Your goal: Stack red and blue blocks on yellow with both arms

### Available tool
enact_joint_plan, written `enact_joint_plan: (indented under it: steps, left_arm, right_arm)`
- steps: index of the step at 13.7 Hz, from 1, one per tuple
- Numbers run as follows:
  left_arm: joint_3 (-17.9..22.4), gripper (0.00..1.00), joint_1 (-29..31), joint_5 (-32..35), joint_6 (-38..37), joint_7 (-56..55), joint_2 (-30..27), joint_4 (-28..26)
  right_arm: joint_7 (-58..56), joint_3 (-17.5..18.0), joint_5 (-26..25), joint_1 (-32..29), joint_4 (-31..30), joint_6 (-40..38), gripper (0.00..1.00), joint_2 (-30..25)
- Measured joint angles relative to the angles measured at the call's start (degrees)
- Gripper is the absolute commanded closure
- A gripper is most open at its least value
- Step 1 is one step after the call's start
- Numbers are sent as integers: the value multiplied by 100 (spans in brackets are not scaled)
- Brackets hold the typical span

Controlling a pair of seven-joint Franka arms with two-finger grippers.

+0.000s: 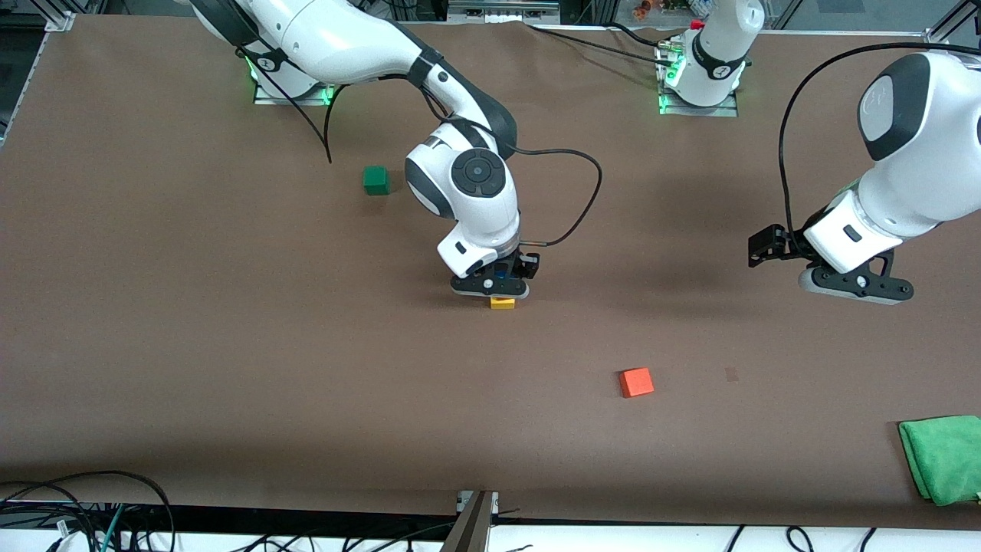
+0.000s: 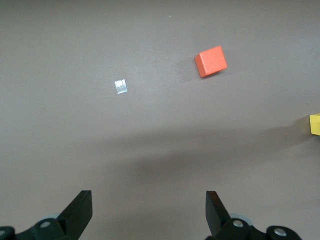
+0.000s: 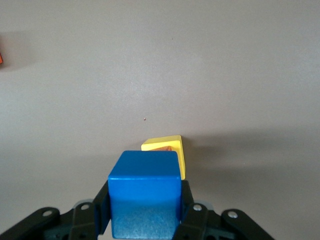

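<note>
The right gripper (image 1: 502,285) is low over the middle of the brown surface (image 1: 230,345), its jaws clamped on the sides of the blue block (image 3: 145,192). In the right wrist view the block fills the gap between the two black fingers (image 3: 97,212), and the yellow block (image 3: 167,150) shows just under and past it; whether the blue block rests on the yellow one or hangs just above it I cannot tell. In the front view only a sliver of the yellow block (image 1: 503,303) shows beneath the gripper's body. The left gripper (image 2: 149,212) waits in the air over the left arm's end of the surface, its jaws wide apart and holding nothing. An orange-red cube (image 1: 636,382) lies on the surface nearer to the front camera than the yellow block, well apart from it. A green cube (image 1: 375,180) sits farther from the camera, toward the right arm's base. A folded green cloth (image 1: 943,456) lies at the left arm's end, near the front edge.
</note>
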Motion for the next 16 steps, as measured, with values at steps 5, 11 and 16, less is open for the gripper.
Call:
enact_joint_plan:
  steps: [5,11,16]
  left_arm:
    - [-113,0,12,0,-323,-128,0,119]
    - [32,0,76,2,-1877,-123,-176,935]
    - [30,0,77,2,-2261,-124,-461,1022]
  right_arm:
    - [0,-3,0,27,0,-20,38,9]
    - [0,-12,-2,36,12,-37,0,15]
    - [-430,-119,-20,-119,275,-805,0,-286]
